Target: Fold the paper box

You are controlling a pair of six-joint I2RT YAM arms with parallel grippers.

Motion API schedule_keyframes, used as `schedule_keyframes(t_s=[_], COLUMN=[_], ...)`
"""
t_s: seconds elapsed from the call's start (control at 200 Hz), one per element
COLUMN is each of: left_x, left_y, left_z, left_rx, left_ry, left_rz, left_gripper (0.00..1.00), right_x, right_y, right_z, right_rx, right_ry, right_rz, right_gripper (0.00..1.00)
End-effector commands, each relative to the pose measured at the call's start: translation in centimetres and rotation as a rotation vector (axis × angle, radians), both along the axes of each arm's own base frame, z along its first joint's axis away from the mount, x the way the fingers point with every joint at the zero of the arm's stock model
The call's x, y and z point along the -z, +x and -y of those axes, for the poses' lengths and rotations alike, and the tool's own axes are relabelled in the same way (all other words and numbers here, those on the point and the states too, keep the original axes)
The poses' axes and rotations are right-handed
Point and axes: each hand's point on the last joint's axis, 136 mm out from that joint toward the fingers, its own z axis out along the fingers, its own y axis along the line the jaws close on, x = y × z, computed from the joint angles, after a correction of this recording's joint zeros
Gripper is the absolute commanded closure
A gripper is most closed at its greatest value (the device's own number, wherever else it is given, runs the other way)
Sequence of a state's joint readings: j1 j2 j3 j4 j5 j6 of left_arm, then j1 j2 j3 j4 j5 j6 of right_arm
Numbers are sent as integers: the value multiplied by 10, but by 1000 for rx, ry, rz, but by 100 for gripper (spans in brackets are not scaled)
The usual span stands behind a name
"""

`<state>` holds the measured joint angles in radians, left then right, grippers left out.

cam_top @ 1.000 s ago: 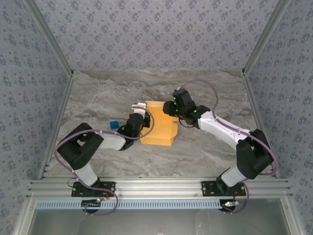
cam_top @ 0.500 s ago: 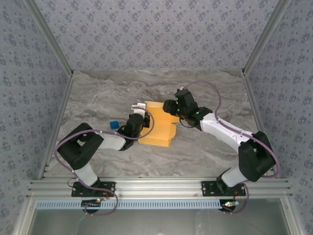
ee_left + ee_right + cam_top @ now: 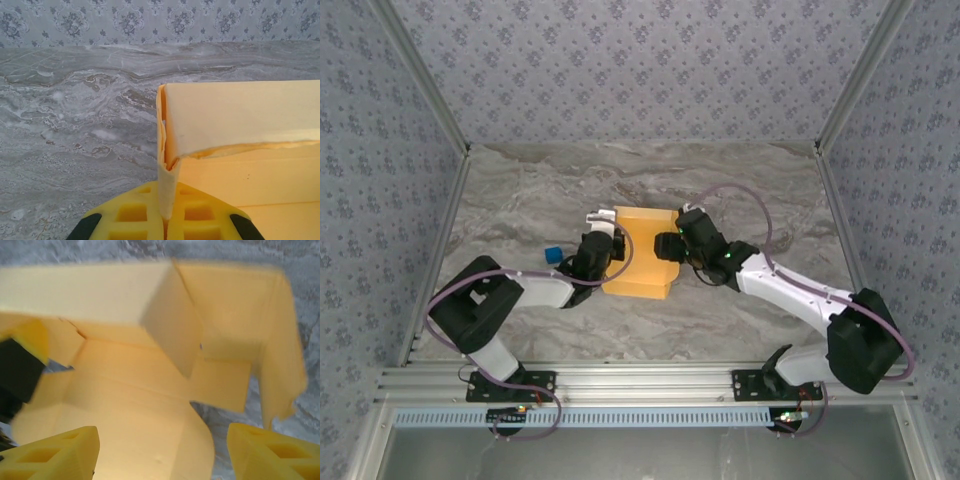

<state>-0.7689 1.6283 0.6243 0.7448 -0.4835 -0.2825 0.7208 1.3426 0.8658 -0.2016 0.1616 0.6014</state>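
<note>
The paper box is an orange-yellow cardboard piece, partly folded, lying mid-table between the two arms. My left gripper is shut on its left edge. In the left wrist view the yellow fingers pinch a doubled flap, and a raised panel of the paper box stands just beyond. My right gripper hovers over the box's right part, open. In the right wrist view its fingers stand wide apart above the paper box, whose walls stand up and whose flaps spread out, with nothing held between them.
A tiny blue cube lies on the marble table just left of the left gripper. Patterned walls and metal rails bound the table. My left gripper's black and yellow finger shows at the box's edge in the right wrist view.
The right gripper has opened wider and let go of the box's right side, moving down and toward me over the box. The left gripper stays shut on the left edge.
</note>
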Motion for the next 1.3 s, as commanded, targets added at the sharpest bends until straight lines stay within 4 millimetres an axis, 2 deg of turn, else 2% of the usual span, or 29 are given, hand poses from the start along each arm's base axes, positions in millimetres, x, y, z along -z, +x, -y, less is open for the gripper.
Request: schedule_keyframes(t_s=[0.0, 0.42, 0.65, 0.954, 1.294], left_x=[-20, -28, -28, -25, -24], left_y=[1, -2, -3, -3, -3], left_z=[2, 2, 3, 3, 5], left_rx=[-14, -3, 2, 6, 14], left_ry=[-51, -70, -74, -71, -77], left_rz=[27, 34, 33, 28, 24], left_gripper=[100, 100, 100, 100, 100], right_x=[12, 34, 27, 9, 20], right_y=[1, 16, 25, 30, 21], right_z=[7, 7, 2, -14, -34], right_rx=[26, 110, 126, 33, -73], right_ry=[-38, -36, 3, 41, 83], right_rz=[10, -1, 48, 131, 121], right_gripper=[30, 29, 31, 36, 49])
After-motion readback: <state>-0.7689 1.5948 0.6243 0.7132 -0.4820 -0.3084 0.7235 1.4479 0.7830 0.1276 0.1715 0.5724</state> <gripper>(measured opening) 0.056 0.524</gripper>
